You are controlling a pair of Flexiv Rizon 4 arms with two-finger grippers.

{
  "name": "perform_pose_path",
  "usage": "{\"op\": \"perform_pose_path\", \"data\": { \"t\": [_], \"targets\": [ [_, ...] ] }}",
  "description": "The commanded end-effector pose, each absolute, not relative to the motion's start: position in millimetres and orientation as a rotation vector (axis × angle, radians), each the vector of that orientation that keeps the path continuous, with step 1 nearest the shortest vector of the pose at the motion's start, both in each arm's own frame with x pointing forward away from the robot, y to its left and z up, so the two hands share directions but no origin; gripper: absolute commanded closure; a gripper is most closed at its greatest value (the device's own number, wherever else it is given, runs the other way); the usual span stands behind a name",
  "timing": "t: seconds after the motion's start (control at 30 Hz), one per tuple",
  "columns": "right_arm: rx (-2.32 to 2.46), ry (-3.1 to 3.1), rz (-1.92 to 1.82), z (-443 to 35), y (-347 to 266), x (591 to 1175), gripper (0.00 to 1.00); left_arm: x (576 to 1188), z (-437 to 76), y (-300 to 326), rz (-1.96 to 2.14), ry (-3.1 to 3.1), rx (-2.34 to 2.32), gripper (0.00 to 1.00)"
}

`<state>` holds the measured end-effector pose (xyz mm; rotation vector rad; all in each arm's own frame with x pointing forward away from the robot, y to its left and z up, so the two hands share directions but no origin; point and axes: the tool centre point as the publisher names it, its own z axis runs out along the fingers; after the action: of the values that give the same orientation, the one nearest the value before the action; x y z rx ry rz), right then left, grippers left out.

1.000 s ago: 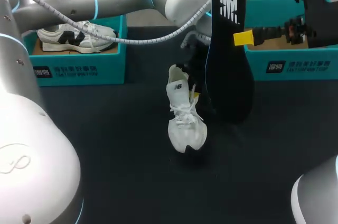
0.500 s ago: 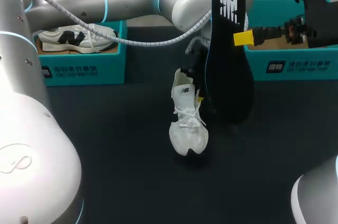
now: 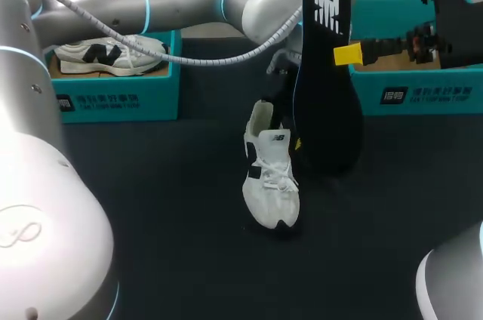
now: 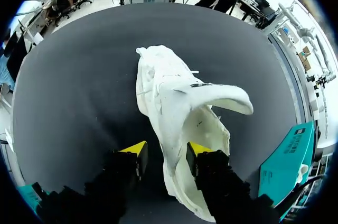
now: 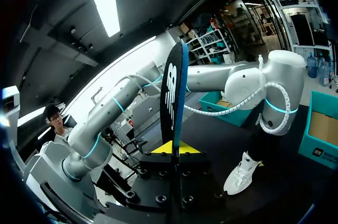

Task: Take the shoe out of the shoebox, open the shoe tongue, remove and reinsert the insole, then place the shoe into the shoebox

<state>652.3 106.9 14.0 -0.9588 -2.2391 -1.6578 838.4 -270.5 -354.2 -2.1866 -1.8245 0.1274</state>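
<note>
A white shoe rests on the dark table mid-scene, toe toward me, tongue lifted. In the left wrist view the shoe fills the space ahead, and my left gripper is open at its heel. The heel's side wall runs between the fingers, with a gap beside one finger. From the head view this gripper is mostly hidden behind the insole. My right gripper is shut on the black insole, holding it upright on edge above the table. Past the insole the shoe shows on the table.
A teal shoebox at the back left holds a second white shoe with black marks. Another teal shoebox stands at the back right, behind my right arm. My left arm spans the back of the table from the left.
My left gripper has opened and let go of the shoe's heel. The shoe has shifted slightly right and toward me and settled lower on the table. The right arm and the insole have not moved.
</note>
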Motion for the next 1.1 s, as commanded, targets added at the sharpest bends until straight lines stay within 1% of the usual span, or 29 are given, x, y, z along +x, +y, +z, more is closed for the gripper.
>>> {"op": "perform_pose_path", "data": {
  "t": [0.03,0.43,0.9,1.1],
  "targets": [
    [-0.958,-2.241,-1.652,14.6,109.5,655.3,1.00,833.0,-334.1,-255.5,0.140,-1.881,-2.250,0.00],
    [-0.958,-2.241,-1.652,14.6,109.5,655.3,1.00,841.3,-291.7,-261.8,0.156,-1.948,-2.423,0.00],
    [-0.958,-2.241,-1.652,14.6,109.5,655.3,1.00,852.1,-231.5,-248.9,0.150,-2.115,-2.558,0.00],
    [-0.958,-2.241,-1.652,14.6,109.5,655.3,1.00,851.7,-222.3,-245.5,0.137,-2.133,-2.536,0.00]
  ]
}}
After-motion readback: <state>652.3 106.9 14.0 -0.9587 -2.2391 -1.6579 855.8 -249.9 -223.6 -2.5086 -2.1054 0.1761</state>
